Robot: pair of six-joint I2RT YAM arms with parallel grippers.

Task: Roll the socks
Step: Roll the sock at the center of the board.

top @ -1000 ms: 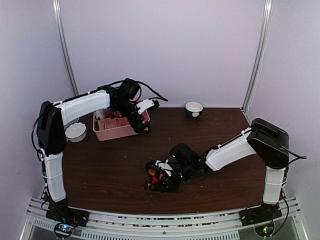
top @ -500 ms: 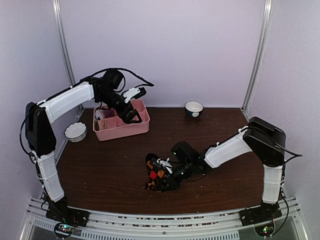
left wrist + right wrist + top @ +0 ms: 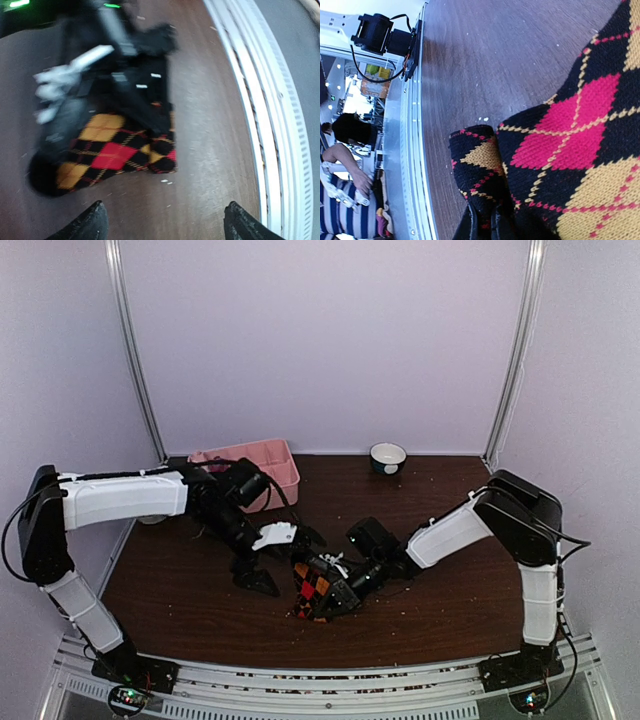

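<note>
**Left arm crosses from the tray to the sock**

The left arm has swung away from the pink plastic compartment tray [image 3: 285, 462] at the far left of the dark wooden tabletop [image 3: 450, 600]. It has come down by the middle of the near edge. The right arm has hardly shifted.

The tray's near side and its contents are behind the left arm. The left wrist view is smeared by motion, so the right arm's parts lying over the fabric are hard to separate. The right wrist view cuts its own fingers off at the bottom edge. Whether the bundle is one sock or two cannot be told.

The left pincer [image 3: 281, 560] is spread wide with nothing between its fingertips [image 3: 92, 222]. It hangs just beside the black fabric sock with orange, red and yellow argyle diamonds [image 3: 318, 590], which lies near the middle of the near edge. The right pincer [image 3: 484, 227] is clenched on a fold of that sock.
</note>
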